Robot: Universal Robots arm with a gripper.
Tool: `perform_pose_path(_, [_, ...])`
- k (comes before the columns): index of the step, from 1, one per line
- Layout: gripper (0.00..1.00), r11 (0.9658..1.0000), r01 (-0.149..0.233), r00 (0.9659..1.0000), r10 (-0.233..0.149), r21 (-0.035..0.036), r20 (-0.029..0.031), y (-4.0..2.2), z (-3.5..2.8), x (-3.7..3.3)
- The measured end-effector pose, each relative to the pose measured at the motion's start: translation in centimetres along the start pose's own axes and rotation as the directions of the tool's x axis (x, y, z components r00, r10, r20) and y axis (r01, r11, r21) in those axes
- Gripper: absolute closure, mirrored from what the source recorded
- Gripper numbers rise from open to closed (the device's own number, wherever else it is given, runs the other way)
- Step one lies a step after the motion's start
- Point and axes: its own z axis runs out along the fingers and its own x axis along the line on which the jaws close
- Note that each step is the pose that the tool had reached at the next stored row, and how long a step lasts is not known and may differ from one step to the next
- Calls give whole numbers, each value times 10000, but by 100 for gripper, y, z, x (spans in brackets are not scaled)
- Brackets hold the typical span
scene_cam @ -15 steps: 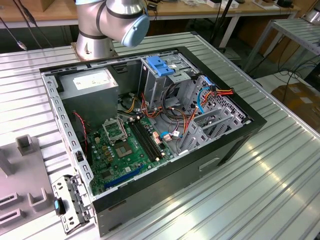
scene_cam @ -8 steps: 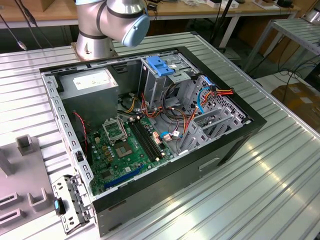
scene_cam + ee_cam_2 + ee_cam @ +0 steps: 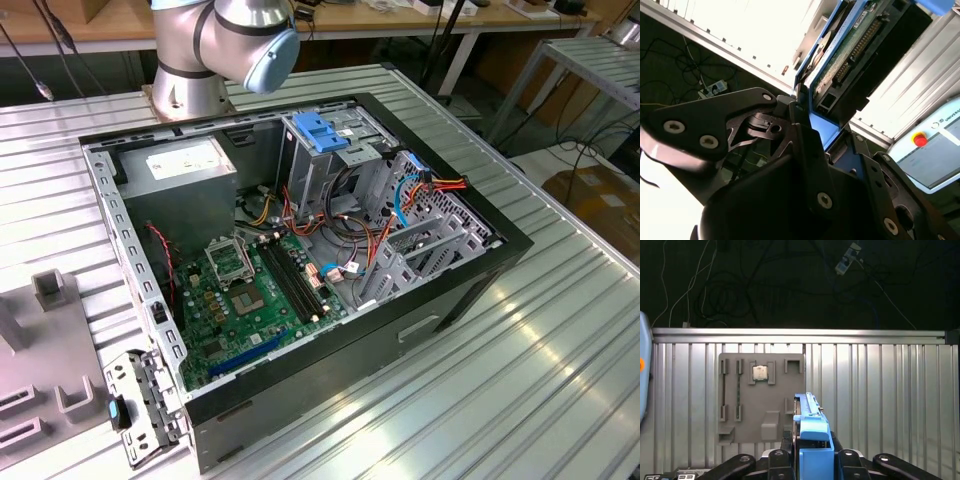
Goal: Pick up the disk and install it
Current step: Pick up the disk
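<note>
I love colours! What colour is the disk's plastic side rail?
Blue. The disk shows it best in the first wrist view.

Materials and finishes, disk (image 3: pixel 845 60) clamped in my gripper (image 3: pixel 822 132).
My gripper is matt black with bright metal screw heads; the disk shows smooth blue plastic rails and a green circuit board. The table (image 3: pixel 560 340) is glossy ribbed bare metal. The case (image 3: pixel 420 330) is black outside, dull grey sheet metal inside; at its 8 o'clock in the exterior view lies a matt grey plastic fixture (image 3: pixel 75 350).
</note>
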Motion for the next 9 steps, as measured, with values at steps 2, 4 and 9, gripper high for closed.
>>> perform_pose_path(2, [63,10000,0,10000,0,1,1,-30,0,0])
perform_pose_path(4, [63,10000,0,10000,0,1,1,-59,-1,0])
perform_pose_path(9, [63,10000,0,10000,0,1,1,-130,-4,-1])
